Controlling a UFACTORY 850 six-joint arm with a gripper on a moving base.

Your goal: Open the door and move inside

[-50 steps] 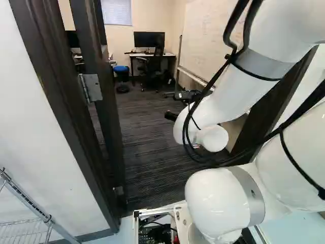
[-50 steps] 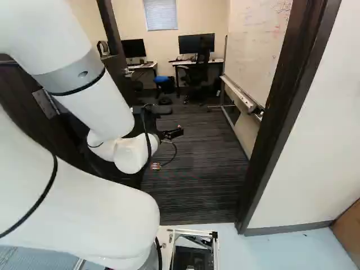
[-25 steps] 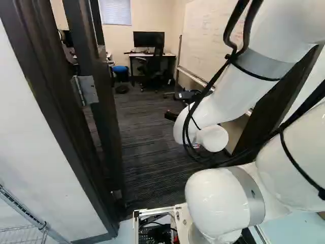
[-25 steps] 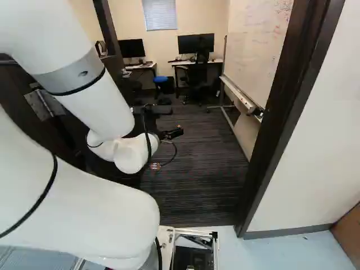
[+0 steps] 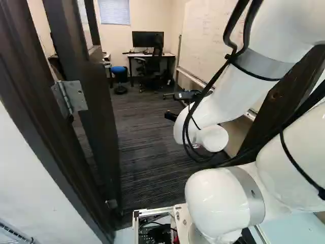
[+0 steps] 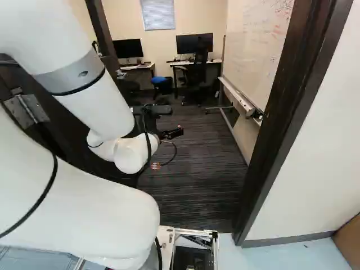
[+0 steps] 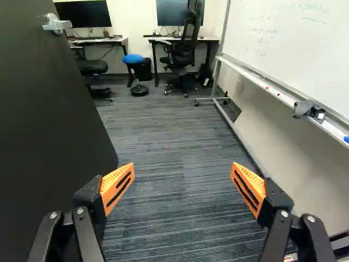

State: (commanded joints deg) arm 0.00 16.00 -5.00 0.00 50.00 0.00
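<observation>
1. Room: carpet point(image 7: 174, 136) runs ahead through the doorway. Opening step looks done; step in hand reads as moving inside, at its start.
2. Door point(image 7: 49, 131): swung into the room, on the left as the robot faces in. Stands along one side of the way in. Arm hides part of it in the right base view, so I can't say for sure whether the two touch.
3. Frame: left post point(image 5: 38, 107) and right post point(image 6: 281, 129) flank the way in. Next move calls for a slow, straight drive between them, base centred. Main risk is clipping a post.
4. Whiteboard point(image 7: 289, 43): along the wall opposite the door, inside. Its tray and foot narrow that side, so don't over-correct away from the door.
5. Arm point(image 5: 223, 104): reaches through the opening ahead of the base. Check elbow clearance at both posts before any turn.
6. Base point(image 6: 194, 232): front edge looks about at the threshold; body is mostly outside, I'd say.
7. Chair point(image 7: 185, 43) and stool point(image 7: 133, 59): far end, well apart from the gripper. No issue yet.
8. Gripper point(image 7: 183, 174): fingers wide apart, nothing between them, not on the handle.
9. Hinge point(image 5: 70, 97): exposed at the left post.
10. Handle point(image 7: 56, 23): far edge of the door. No regrip needed unless it swings back.
</observation>
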